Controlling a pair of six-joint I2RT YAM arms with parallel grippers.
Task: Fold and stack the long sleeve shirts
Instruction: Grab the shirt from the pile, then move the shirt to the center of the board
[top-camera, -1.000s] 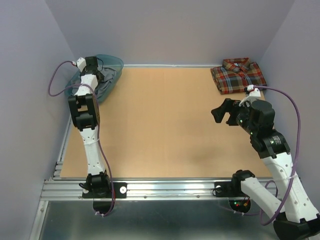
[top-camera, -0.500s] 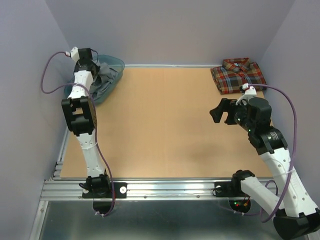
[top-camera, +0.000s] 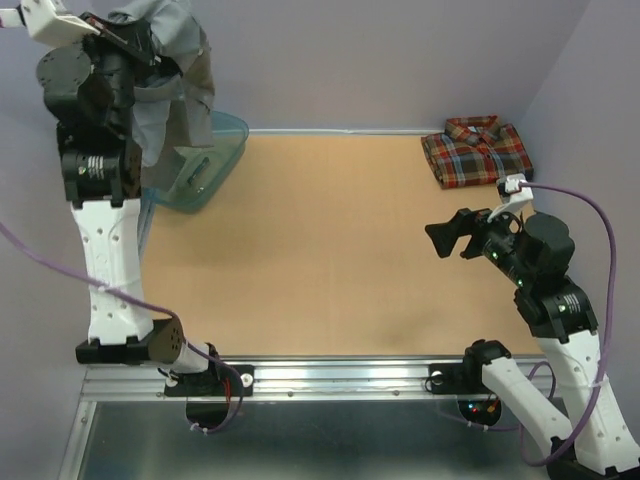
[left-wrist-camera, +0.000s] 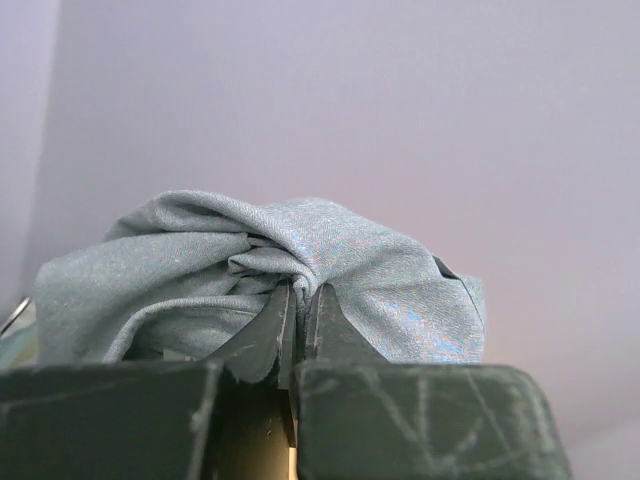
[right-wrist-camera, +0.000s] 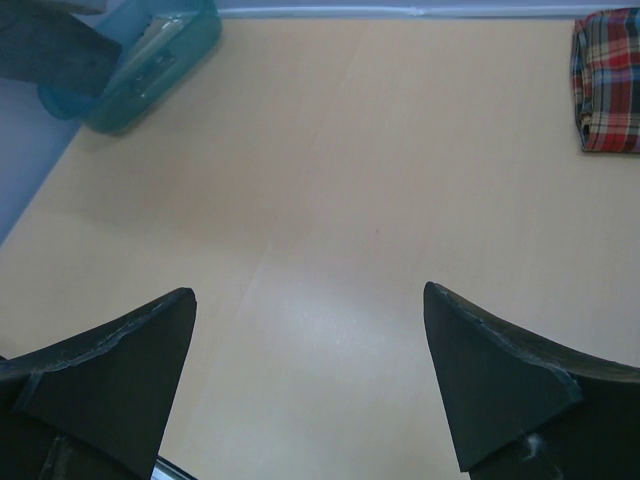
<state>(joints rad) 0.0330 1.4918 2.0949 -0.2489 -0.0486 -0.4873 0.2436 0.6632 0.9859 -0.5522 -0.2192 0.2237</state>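
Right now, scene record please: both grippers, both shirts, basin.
left gripper: shut on grey shirt, raised high at far left
right gripper: open, empty, above bare table on the right
grey shirt: bunched, hanging from left gripper over the basin
plaid shirt: folded, flat at far right corner of table
basin: teal, far left corner of table
stack: not yet made; shirts apart

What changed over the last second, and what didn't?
The left tool, shut on the grey shirt, rose high, lifting it up from the teal basin. The right tool shifted slightly, open above the table. The plaid shirt stayed folded.
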